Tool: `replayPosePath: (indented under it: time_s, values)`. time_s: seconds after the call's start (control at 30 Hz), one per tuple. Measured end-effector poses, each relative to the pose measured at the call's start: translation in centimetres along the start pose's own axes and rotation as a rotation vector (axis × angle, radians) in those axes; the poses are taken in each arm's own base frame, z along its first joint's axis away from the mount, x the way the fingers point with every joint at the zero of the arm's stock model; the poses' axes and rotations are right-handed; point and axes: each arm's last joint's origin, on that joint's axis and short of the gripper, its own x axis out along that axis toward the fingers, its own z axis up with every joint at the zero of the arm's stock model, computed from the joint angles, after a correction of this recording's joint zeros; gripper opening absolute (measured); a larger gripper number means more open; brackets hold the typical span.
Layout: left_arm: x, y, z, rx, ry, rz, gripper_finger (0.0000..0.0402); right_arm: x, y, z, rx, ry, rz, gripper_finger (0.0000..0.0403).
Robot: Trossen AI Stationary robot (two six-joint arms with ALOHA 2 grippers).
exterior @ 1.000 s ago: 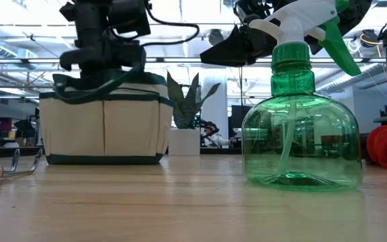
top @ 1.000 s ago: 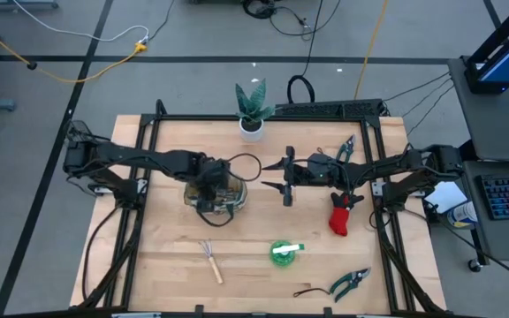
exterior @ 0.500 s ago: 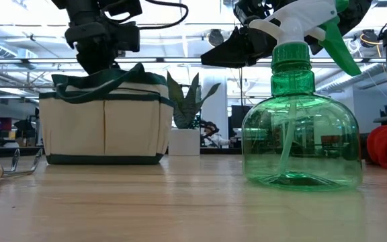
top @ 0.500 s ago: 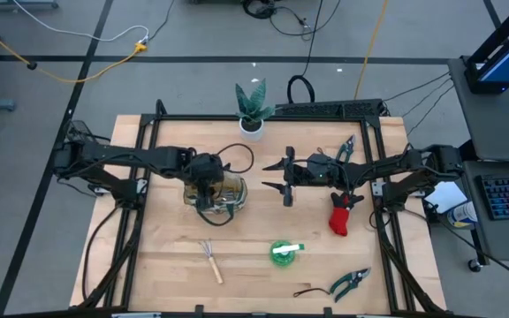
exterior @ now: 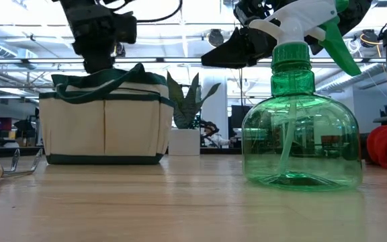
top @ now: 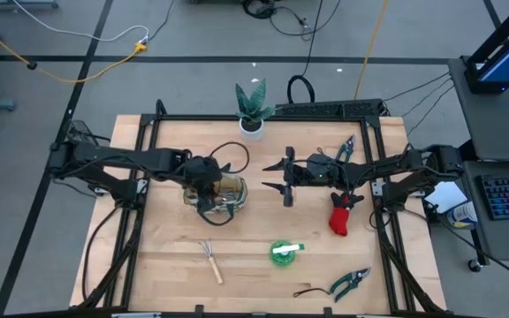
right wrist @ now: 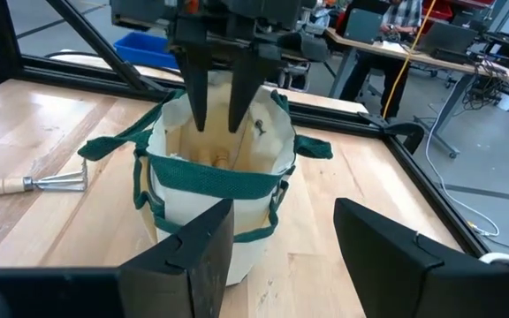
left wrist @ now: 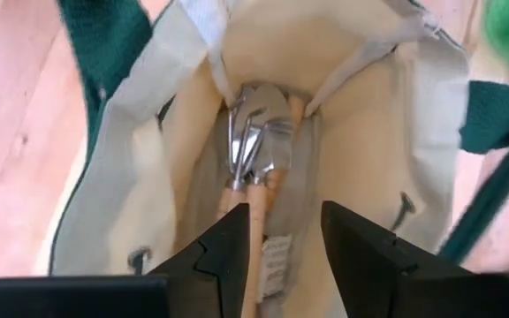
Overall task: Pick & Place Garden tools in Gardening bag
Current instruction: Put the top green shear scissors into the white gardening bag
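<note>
The cream gardening bag [top: 221, 194] with green trim stands upright on the table left of centre. Inside it lie metal-headed tools with wooden handles [left wrist: 254, 155]. My left gripper [right wrist: 219, 110] hangs open just above the bag's mouth, pointing down, with nothing between its fingers. My right gripper [top: 269, 176] is open and level, hovering to the bag's right and facing it. On the table lie a mini rake [top: 210, 261], a green spray bottle [top: 283, 252], a red-black glove [top: 343, 215] and two pruning shears [top: 352, 283] [top: 345, 148].
A green plant in a white pot [top: 253, 110] stands at the far edge behind the bag. A black frame [top: 272, 117] runs round the table. Bare wood lies between the bag and the rake near the front.
My left gripper has risen out of the bag's mouth to just above it, tilting a little as it went, still open. The bag's green handle loop, pushed down before, stands up again. My right gripper has kept still.
</note>
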Motion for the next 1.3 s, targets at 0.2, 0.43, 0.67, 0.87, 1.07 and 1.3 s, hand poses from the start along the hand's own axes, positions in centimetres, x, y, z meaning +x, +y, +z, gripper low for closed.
replayPosePath:
  time_s: [0.2,0.43,0.67,0.87,1.07,1.3]
  values:
    - [-1.1,-0.8,-0.2,-0.048,-0.045,-0.034,0.0147,0.0,0.1,-0.4,0.013,0.042,0.002,0.0194]
    - [-2.1,-1.6,-0.6,-0.057,-0.086,-0.069,0.0147,-0.2,-0.4,-1.8,0.109,0.21,-0.209,0.0194]
    - [-2.5,-1.9,-0.6,-0.051,-0.109,-0.077,0.0147,-0.6,-1.6,-3.0,0.196,0.303,-0.356,0.0194]
    - [-2.4,-1.8,-0.7,-0.048,-0.112,-0.055,0.0147,-0.9,-3.0,-3.8,0.274,0.358,-0.416,0.0194]
    - [-2.4,-1.8,-0.6,-0.046,-0.111,-0.055,0.0147,-1.3,-4.3,-4.9,0.347,0.431,-0.475,0.0194]
    - [-2.4,-1.8,-0.6,-0.046,-0.111,-0.055,0.0147,-1.9,-5.2,-5.9,0.457,0.494,-0.54,0.0194]
